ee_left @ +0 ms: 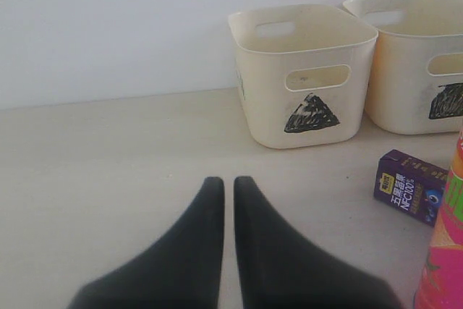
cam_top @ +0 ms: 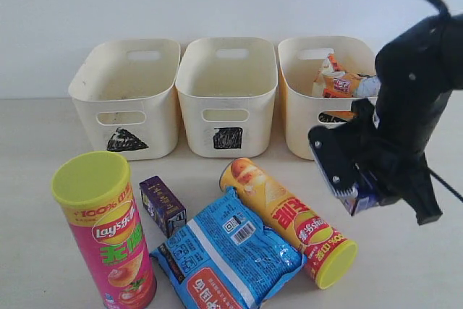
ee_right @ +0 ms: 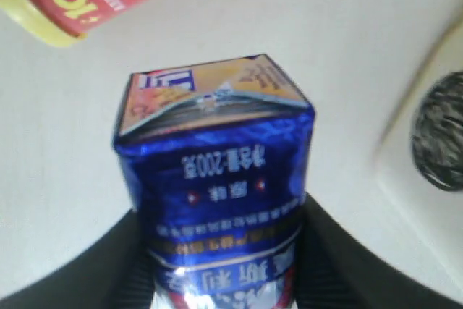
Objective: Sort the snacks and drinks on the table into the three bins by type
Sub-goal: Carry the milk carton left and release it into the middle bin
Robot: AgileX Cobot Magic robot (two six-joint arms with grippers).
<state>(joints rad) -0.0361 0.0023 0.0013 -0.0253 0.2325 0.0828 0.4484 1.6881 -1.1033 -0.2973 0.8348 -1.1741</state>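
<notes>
My right gripper (cam_top: pixel 356 187) is shut on the blue-and-white carton (ee_right: pixel 217 157) and holds it above the table (cam_top: pixel 36 164), in front of the right bin (cam_top: pixel 300 106); its scribbled circle (ee_right: pixel 438 132) shows in the right wrist view. The orange-black-white bag (cam_top: pixel 338 83) lies in that bin. The pink tube (cam_top: pixel 108 240) stands at front left. Beside it lie the dark purple carton (cam_top: pixel 163 205), the blue bag (cam_top: pixel 228 255) and the yellow-red tube (cam_top: pixel 289 218). My left gripper (ee_left: pixel 228 183) is shut on nothing, well above bare table, away from the triangle bin (ee_left: pixel 304 70).
The triangle bin (cam_top: pixel 126 95) and the square bin (cam_top: pixel 228 92) stand in a row with the right bin at the back, against a white wall. In the left wrist view the purple carton (ee_left: pixel 409 186) and the pink tube (ee_left: pixel 443 251) sit at one side.
</notes>
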